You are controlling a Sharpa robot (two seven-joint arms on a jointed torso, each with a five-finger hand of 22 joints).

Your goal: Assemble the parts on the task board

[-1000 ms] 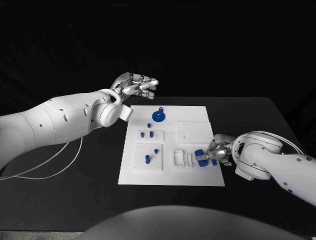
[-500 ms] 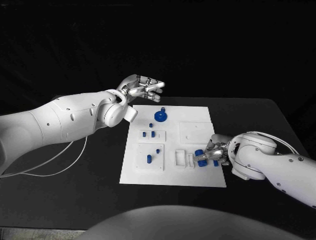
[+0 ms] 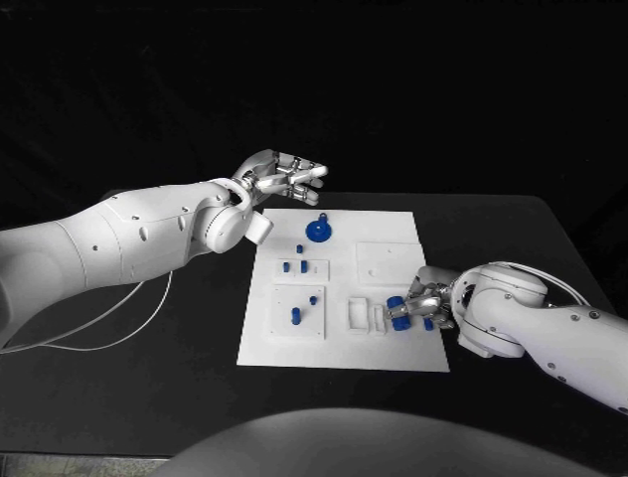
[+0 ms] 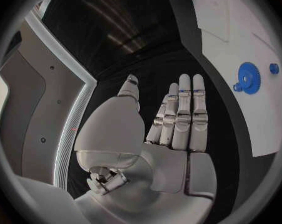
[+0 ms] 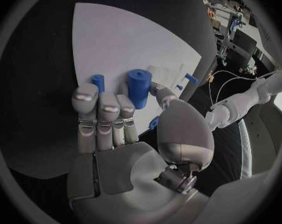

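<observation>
1. Right hand [image 3: 426,301] sits low over the near right part of the white board [image 3: 400,225], its fingers curled around a blue cylinder [image 5: 140,87]; the right wrist view shows the cylinder upright between the thumb and the other fingers, so the hand has hold of it.
2. Left hand [image 3: 283,176] is raised beyond the far left corner of the board, holding nothing; the left wrist view shows its fingers [image 4: 184,114] straight and lying side by side, with the thumb apart from them.
3. Just beside the held cylinder, a smaller blue peg [image 5: 98,79] stands on the board, near the fingertips of the right hand.
4. A blue gear [image 3: 317,231] lies on the far part of the board, with a small blue piece [image 3: 321,217] just beyond it.
5. Left of centre, a raised white block [image 3: 297,266] carries small blue pegs, and a larger white block [image 3: 297,311] nearer the robot carries more of them.
6. Two narrow white blocks [image 3: 357,314] stand between that larger block and the right hand.
7. A plain white square [image 3: 386,263] lies on the right half of the board, beyond the right hand.
8. The board rests in the middle of the black table [image 3: 185,328], and a pale cable [image 3: 106,316] trails across the table under the left arm.
</observation>
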